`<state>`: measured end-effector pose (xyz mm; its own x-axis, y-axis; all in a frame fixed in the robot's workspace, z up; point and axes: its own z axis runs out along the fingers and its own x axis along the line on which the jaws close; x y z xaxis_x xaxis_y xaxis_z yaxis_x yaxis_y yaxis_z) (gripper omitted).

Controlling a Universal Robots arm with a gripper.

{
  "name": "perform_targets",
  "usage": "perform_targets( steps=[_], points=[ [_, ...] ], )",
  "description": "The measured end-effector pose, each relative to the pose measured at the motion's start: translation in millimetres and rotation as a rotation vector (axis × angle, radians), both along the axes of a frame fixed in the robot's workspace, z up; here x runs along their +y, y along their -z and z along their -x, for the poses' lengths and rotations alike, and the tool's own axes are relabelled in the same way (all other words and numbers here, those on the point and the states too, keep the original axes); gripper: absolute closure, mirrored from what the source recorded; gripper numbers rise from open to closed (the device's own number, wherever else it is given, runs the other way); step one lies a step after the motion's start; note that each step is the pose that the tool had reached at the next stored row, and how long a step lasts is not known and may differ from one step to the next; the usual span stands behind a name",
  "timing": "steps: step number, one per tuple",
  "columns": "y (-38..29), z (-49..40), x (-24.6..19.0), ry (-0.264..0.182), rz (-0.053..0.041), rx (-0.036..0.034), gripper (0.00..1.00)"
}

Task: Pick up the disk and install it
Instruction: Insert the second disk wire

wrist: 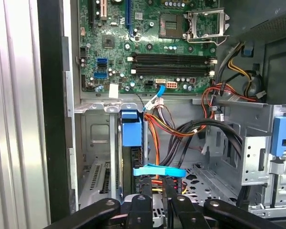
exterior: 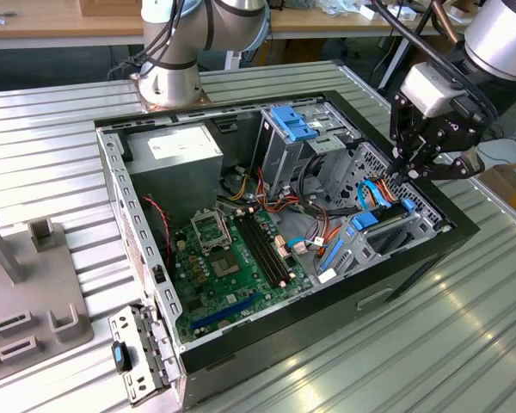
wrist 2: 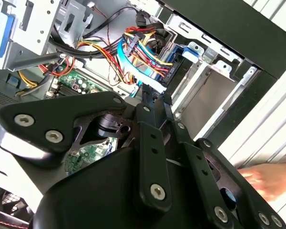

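Robot lab: PC case (exterior: 413,258), workbenches (exterior: 60,21).

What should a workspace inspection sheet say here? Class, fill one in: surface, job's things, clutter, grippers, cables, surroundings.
Surface: ribbed metal table carrying an open computer case.
Job's things: disk in its blue carrier, apparently standing on edge in the case's drive bay.
Clutter: grey fixture block and loose metal bracket beside the case, at the exterior view's left.
Grippers: gripper poised over the drive bay, close beside the disk.
Cables: red, yellow and black wire bundle and blue flat cable next to the bay.
Surroundings: a person's hand outside the case; wooden bench behind.
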<state>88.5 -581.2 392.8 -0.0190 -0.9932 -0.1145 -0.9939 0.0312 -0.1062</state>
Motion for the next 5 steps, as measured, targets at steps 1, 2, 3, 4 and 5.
perform_targets(
  steps=[1,2,3,4,5],
  points=[
    [0.0,0.0,0.0,0.0,0.0001,0.0001,0.76],
    [0.0,0.0,0.1,0.001,0.0001,0.0,0.76],
    [-0.1,0.0,0.1,0.001,0.0001,0.0,0.76],
    [0.0,0.0,0.1,0.001,0.0001,0.0,0.76],
    [0.0,0.0,0.1,0.001,0.0001,0.0,0.76]
  ],
)
